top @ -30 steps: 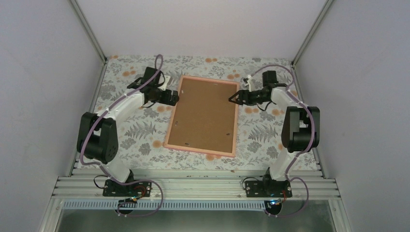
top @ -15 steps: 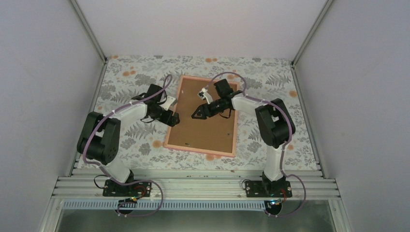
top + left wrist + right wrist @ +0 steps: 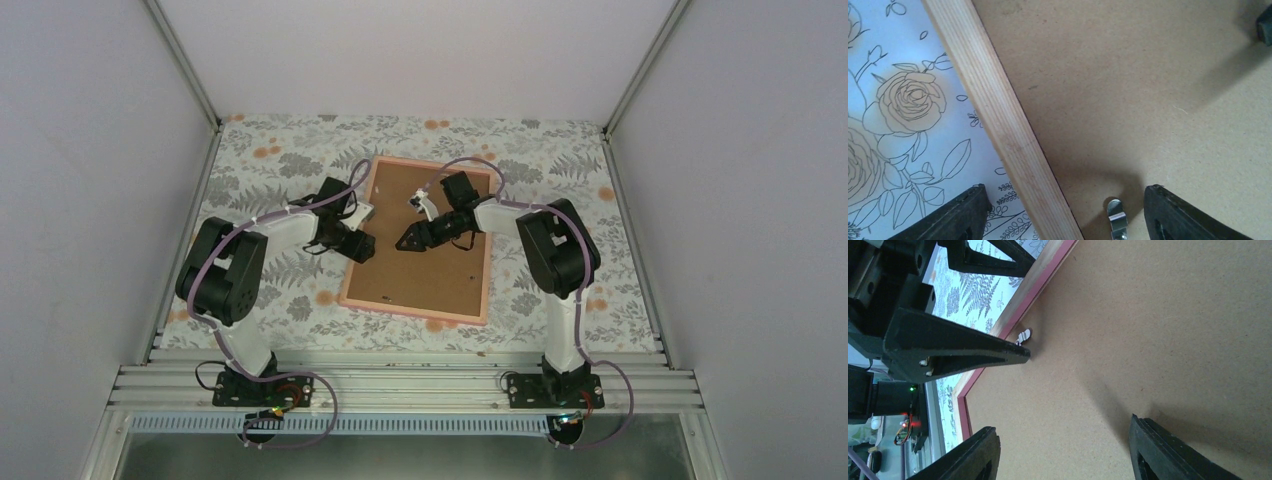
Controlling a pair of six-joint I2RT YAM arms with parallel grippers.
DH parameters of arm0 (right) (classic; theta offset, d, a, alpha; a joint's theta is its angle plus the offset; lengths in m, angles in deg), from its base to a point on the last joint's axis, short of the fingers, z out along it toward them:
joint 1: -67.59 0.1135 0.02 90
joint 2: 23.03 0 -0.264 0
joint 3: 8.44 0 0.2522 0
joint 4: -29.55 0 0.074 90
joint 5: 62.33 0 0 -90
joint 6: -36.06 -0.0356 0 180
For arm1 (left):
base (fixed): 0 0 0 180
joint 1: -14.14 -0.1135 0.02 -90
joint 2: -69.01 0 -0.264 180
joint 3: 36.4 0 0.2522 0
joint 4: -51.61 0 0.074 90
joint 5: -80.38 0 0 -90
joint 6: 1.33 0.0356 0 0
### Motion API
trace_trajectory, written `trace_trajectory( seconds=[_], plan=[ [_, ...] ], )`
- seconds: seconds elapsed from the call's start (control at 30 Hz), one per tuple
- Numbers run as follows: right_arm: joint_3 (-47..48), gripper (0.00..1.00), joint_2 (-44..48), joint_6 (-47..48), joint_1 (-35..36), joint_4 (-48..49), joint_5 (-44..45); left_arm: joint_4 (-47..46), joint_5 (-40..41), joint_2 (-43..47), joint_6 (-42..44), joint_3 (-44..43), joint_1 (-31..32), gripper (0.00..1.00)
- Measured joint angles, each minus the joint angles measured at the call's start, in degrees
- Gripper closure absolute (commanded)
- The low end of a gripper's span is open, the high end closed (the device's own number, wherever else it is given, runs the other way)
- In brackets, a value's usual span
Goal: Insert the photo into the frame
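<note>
Top view: the thin pink rectangular picture frame [image 3: 420, 311] lies face down in the middle of the floral-print counter [image 3: 260, 150]. Its brown fibreboard backing [image 3: 425, 270] hides whatever is under it. The left pincer [image 3: 362, 250] has edged closer to the frame's left rail, and the right pincer [image 3: 405, 243] hovers over the backing.

Left wrist: the jaws are spread wide, straddling the rail and a small metal clip [image 3: 1116, 220].

Right wrist: the jaws are spread and empty above the backing.

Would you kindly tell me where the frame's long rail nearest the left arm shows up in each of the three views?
Top external: the rail runs left of centre, partly under the left arm.
Left wrist: a pale wooden diagonal, top left to bottom centre.
Right wrist: a pink-edged strip slanting down from top centre.
Shared landmark: the brown backing board beside it; both wrist views show its metal tab.
</note>
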Motion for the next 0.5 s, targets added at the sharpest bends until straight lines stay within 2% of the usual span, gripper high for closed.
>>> trace_trajectory(
  seconds=[0.1, 0.23, 0.27, 0.37, 0.4, 0.5],
  plan=[
    [-0.5, 0.35, 0.1, 0.3, 0.0, 0.7, -0.1, 0.0, 1.2, -0.1, 0.3, 0.0, 0.0, 0.3],
    [-1.1, 0.36, 0.3, 1.1, -0.1, 1.5, -0.1, 0.1, 1.9, -0.2, 1.4, -0.1, 0.1, 0.44],
    [-1.2, 0.36, 0.3, 1.4, -0.1, 1.6, -0.1, 0.2, 2.0, -0.2, 1.4, -0.2, 0.2, 0.48],
    [-1.7, 0.38, 0.5, 2.1, -0.1, 2.1, 0.1, 0.5, 1.8, -0.2, 2.4, -0.3, 0.5, 0.7],
    [-1.9, 0.38, 0.6, 2.4, -0.1, 2.3, 0.3, 0.7, 2.3, -0.1, 2.6, -0.4, 0.5, 0.73],
    [-2.4, 0.39, 0.9, 3.3, -0.1, 2.8, 0.8, 1.3, 3.0, 0.1, 2.5, -0.8, 0.0, 0.74]
  ],
)
